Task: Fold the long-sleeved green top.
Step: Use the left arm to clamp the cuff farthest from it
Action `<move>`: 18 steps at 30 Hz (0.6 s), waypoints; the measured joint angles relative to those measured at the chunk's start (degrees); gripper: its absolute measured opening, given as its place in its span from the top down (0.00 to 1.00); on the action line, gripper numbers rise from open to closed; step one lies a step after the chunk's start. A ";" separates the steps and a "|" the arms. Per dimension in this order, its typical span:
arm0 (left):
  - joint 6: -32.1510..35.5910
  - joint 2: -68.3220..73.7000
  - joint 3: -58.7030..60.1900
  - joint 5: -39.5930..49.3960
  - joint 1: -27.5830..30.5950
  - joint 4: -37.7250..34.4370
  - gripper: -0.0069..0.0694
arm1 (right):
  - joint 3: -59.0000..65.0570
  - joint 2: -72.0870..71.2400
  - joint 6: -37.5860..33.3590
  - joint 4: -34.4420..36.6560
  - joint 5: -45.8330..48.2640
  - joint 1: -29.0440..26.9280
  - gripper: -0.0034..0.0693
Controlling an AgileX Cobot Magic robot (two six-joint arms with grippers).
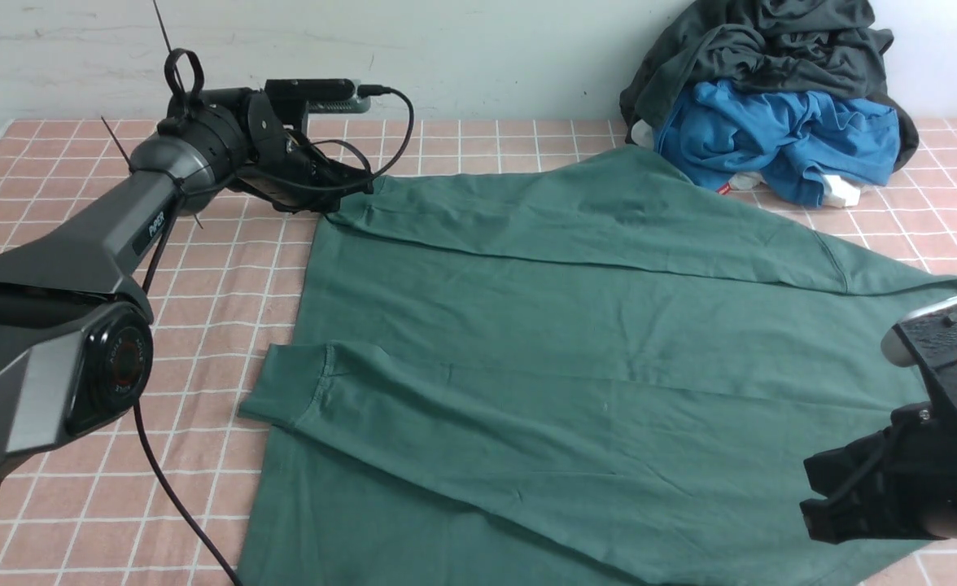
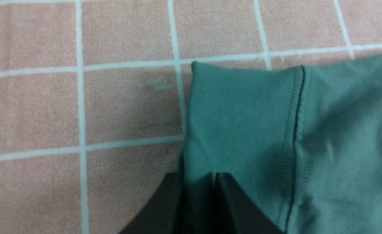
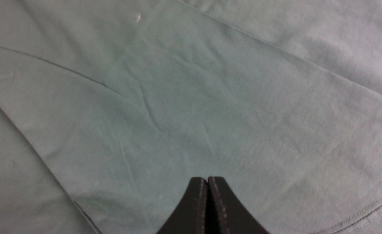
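Observation:
The green long-sleeved top (image 1: 576,325) lies flat across the pink checked table, with both sleeves laid over the body towards the left. My left gripper (image 1: 350,189) is at the far sleeve's cuff, at the top's far left corner. In the left wrist view its jaws (image 2: 196,177) stand narrowly apart and pinch the edge of the ribbed cuff (image 2: 243,123). My right gripper (image 1: 820,505) hovers over the top's near right part. In the right wrist view it (image 3: 207,178) is shut and empty above smooth green cloth (image 3: 191,97). The logo and label are hidden.
A heap of a dark grey-black garment (image 1: 771,41) and a bright blue garment (image 1: 780,134) sits at the far right against the wall, touching the top's far edge. The near sleeve's cuff (image 1: 291,387) lies at the left. Bare checked cloth (image 1: 226,301) shows to the left.

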 joint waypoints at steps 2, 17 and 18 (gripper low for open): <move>1.51 -0.52 0.00 0.96 0.00 0.00 0.87 | 0.00 0.00 -0.31 0.00 0.00 0.00 0.97; 5.13 -6.39 -0.32 13.38 0.00 -0.15 0.87 | 0.00 0.00 -1.90 -0.13 0.00 0.00 0.97; 6.31 -6.14 -0.32 11.64 0.00 -0.09 0.87 | 0.00 0.00 -1.90 -0.13 -0.05 0.00 0.97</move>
